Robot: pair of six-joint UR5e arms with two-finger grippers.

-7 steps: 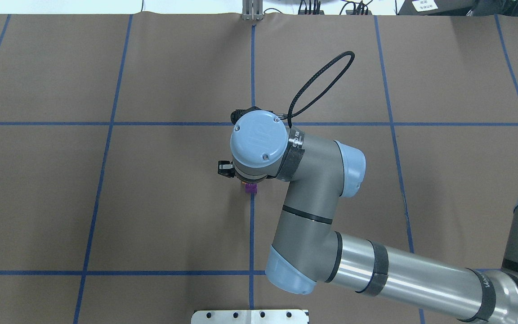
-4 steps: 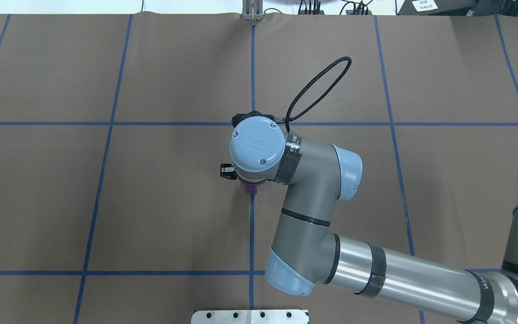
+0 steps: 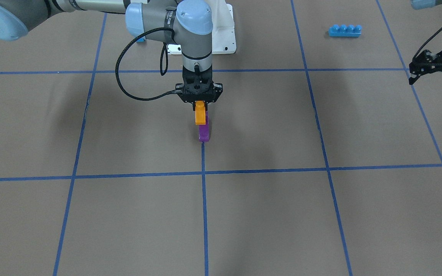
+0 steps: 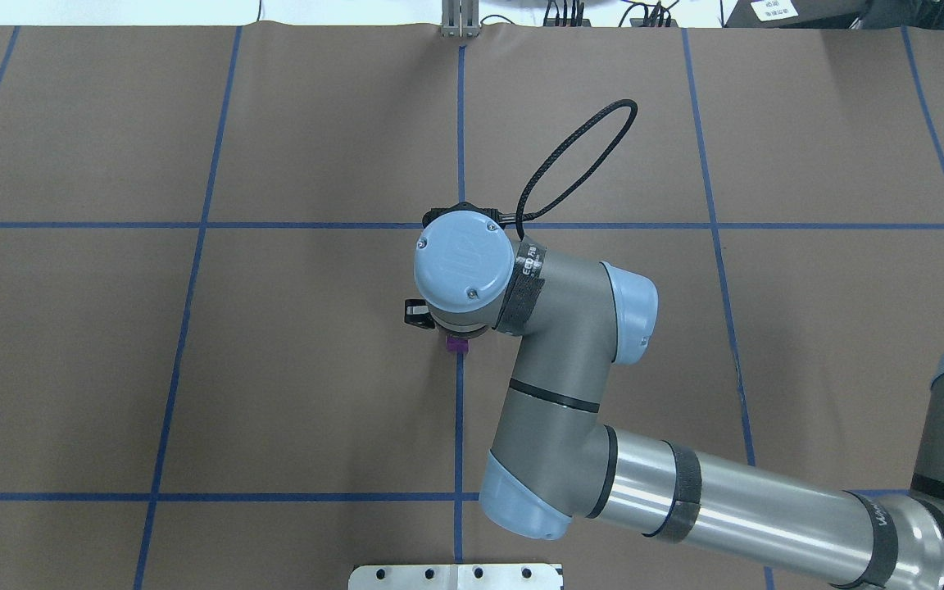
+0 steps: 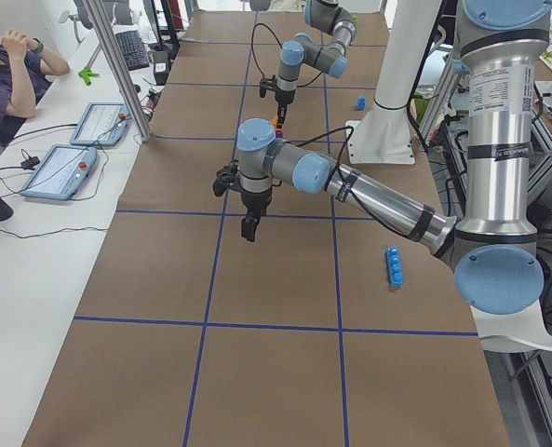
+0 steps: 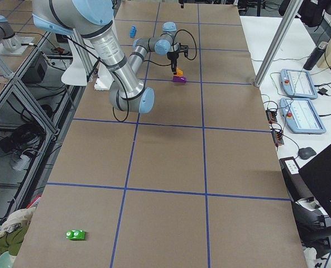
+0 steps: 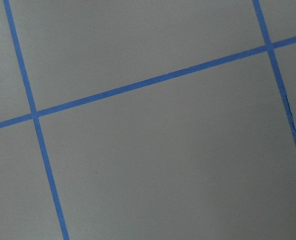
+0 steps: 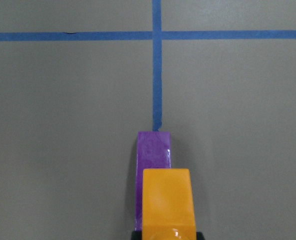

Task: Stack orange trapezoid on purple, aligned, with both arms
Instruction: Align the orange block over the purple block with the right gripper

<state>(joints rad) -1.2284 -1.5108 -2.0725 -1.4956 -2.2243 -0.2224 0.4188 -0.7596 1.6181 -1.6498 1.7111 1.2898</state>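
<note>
Right gripper (image 3: pixel 200 104): look at the middle of the front view. Its two fingers pinch the top of the orange trapezoid (image 3: pixel 200 113), and it points straight down.
Orange trapezoid: it hangs from that gripper, right over the purple (image 3: pixel 204 132). You cannot tell if the two bricks touch yet or are just a tiny bit apart.
Purple: it sits on the brown table (image 3: pixel 90 214), at the end of a blue tape line (image 8: pixel 156 75).
Which way to go: the purple is straight under the gripper, so I think your next move is down, not sideways.
Long side: in the right wrist view the purple (image 8: pixel 153 150) runs away from the camera, along the tape line. The orange trapezoid (image 8: pixel 167 200) runs the same way.
Side slip: in that view the orange sits a little to the right, and a strip of purple peeks out on the left. This may only be the camera angle, so check it before you press.
Long blue brick (image 3: pixel 344 30): it lies far off to the side. Leave it alone.
Left gripper (image 3: pixel 429 84): it is at the right edge of the front view, well apart from both bricks. Its fingers are spread and hold nothing.
Nearer arm: the right one, by a lot.
</note>
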